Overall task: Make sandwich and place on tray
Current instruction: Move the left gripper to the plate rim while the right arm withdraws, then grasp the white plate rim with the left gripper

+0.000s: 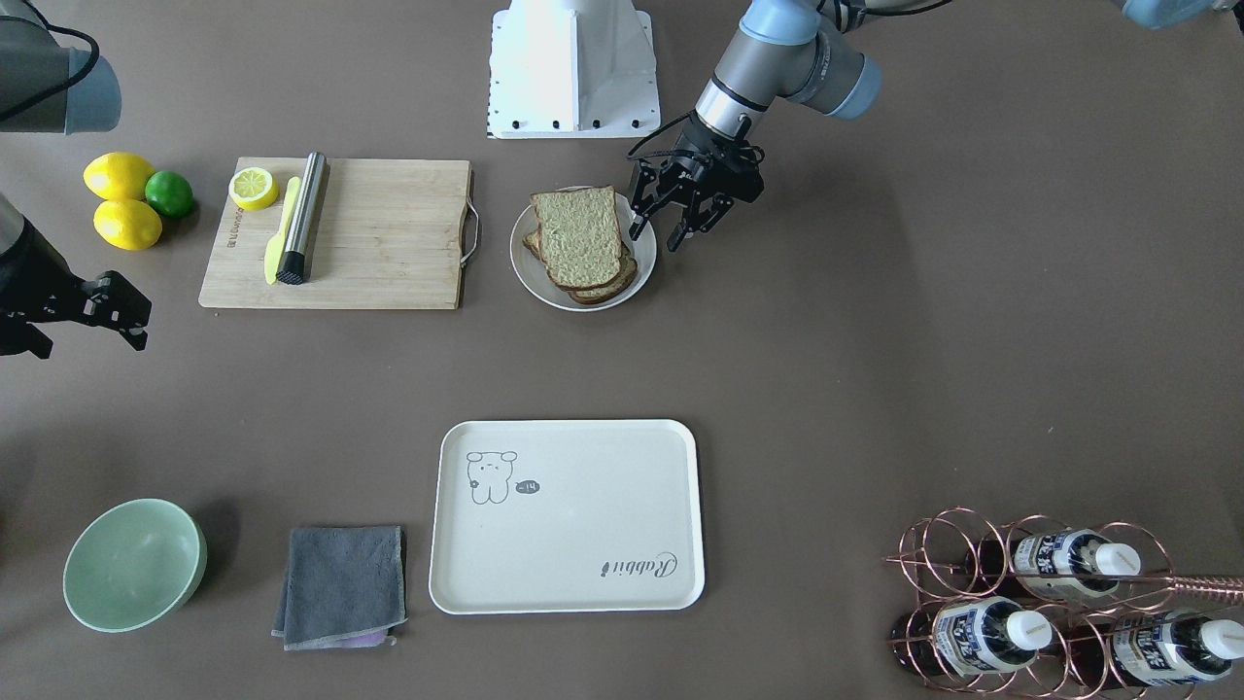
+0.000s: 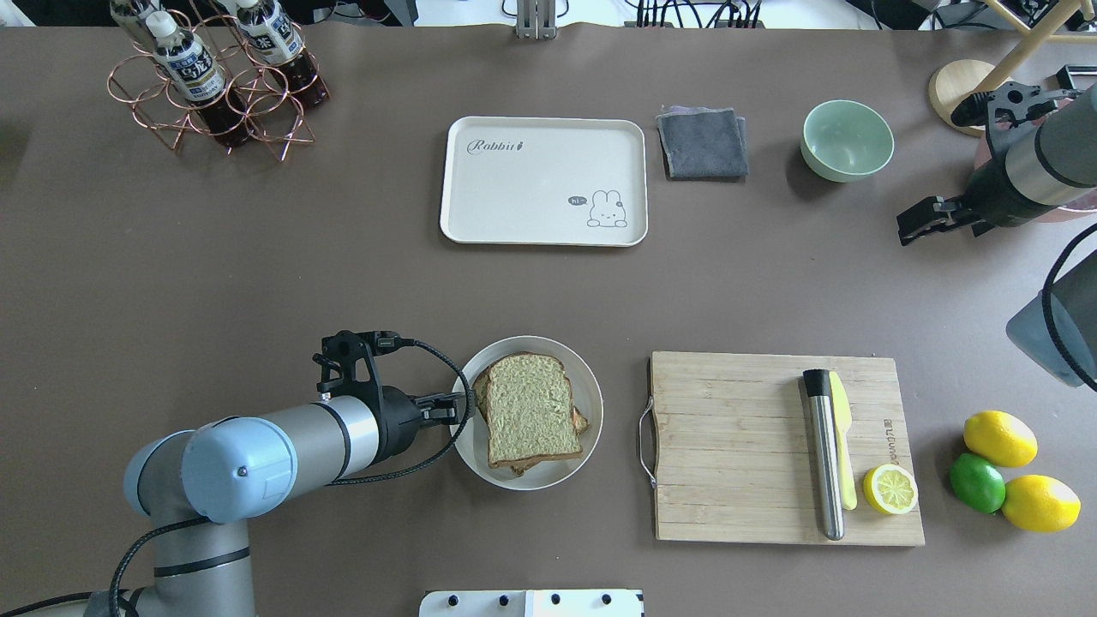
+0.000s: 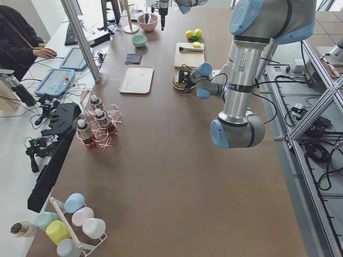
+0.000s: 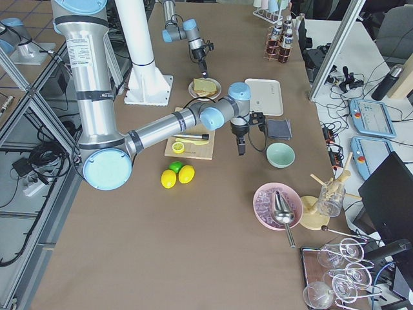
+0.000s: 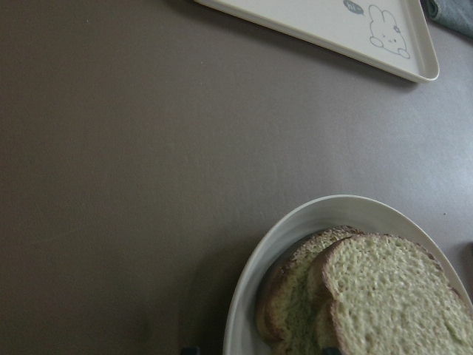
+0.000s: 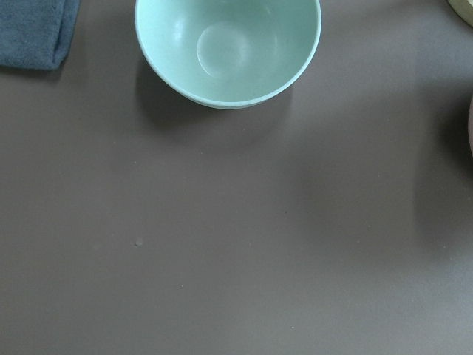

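1. At the near middle of the counter, seen from overhead, you find the sandwich [image 2: 531, 411] on a round white plate [image 2: 591, 398]. Its bread slices are stacked with the top one slightly askew, and only bread shows.
2. Your left gripper [image 1: 657, 235] sits at the plate's 9 o'clock, right at the rim. Its fingers are spread apart with nothing between them.
3. The tray [image 2: 514, 184] lies at the plate's 12 o'clock, well apart from it, and the sandwich is not on it.
4. Your right gripper [image 2: 924, 221] hangs over the counter at about the plate's 2 o'clock, near the green bowl [image 2: 847, 141]. Its fingers stand wide open.
5. The cutting board [image 2: 728, 446] lies at the plate's 3 o'clock, just beside it.
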